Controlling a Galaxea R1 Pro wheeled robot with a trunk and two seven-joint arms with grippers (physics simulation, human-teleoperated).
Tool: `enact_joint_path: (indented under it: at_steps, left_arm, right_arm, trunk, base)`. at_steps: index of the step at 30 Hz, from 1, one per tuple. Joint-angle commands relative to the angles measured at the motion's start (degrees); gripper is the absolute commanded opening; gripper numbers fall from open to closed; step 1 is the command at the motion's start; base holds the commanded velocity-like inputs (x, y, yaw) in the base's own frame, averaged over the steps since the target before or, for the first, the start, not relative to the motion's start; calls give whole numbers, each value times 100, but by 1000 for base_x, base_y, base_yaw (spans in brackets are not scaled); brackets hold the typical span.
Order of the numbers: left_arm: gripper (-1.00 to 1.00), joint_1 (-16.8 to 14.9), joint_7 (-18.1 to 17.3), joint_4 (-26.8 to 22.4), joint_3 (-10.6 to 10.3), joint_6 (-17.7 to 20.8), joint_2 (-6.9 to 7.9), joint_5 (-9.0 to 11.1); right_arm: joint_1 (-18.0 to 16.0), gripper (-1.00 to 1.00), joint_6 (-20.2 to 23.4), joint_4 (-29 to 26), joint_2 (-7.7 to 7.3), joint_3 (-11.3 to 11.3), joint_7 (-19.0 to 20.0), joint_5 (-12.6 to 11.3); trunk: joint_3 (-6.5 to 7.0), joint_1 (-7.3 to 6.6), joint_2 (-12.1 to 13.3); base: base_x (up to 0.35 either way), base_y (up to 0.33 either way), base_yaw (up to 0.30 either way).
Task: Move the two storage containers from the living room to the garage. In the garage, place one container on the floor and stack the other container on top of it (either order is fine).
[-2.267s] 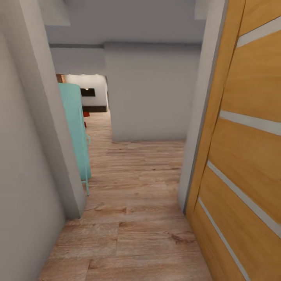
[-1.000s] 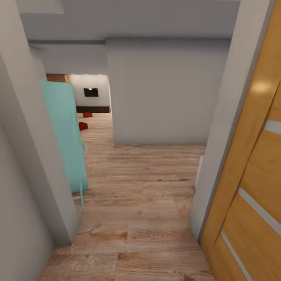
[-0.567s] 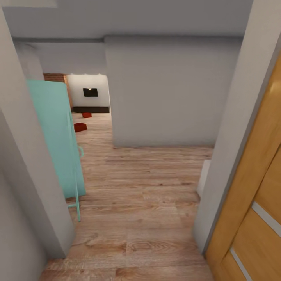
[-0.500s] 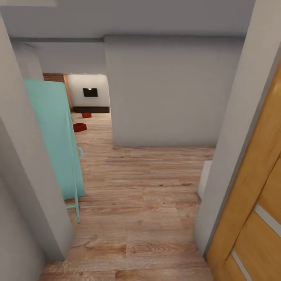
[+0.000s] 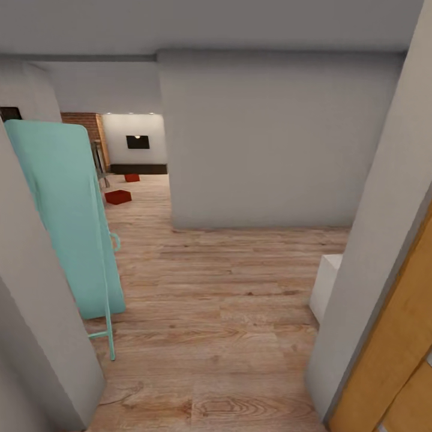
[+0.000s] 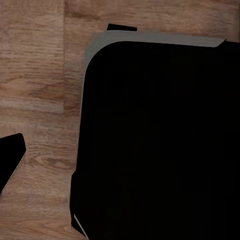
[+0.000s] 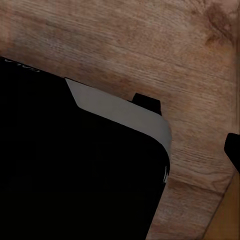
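- Bins [image 5: 117, 197] far ahead on living-room planks, second [image 5: 132, 177] beyond it.
- My end effectors' state: cannot tell.
- Best line: steer between teal standing mirror and wall corner [image 5: 171, 222], keeping centred.

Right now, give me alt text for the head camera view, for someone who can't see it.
A hallway with a light wood plank floor leads to a far room where two red-orange storage containers, the nearer one and the farther one, sit on the floor. A teal standing mirror stands at left, a grey wall ahead, and an orange wooden door at right.
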Motion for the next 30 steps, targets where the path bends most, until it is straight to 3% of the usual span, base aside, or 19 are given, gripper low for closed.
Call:
enact_joint_path:
  at_steps: [1,15,30]
  left_arm:
    - [100,-2,5,1,0,-13,-1,44]
    - [100,-1,6,1,0,-13,-1,44]
    - [100,-1,3,1,0,-13,-1,47]
  right_arm:
    - [-7,100,-34,18,7,36,25,-65]
    - [-7,100,-35,18,4,30,23,-48]
    - [-7,100,-34,18,5,32,25,-46]
  trunk:
    - [-5,3,-2]
    - [-5,3,-2]
    - [-5,3,-2]
  base:
    - [320,0,0]
    - [320,0,151]
    - [321,0,13]
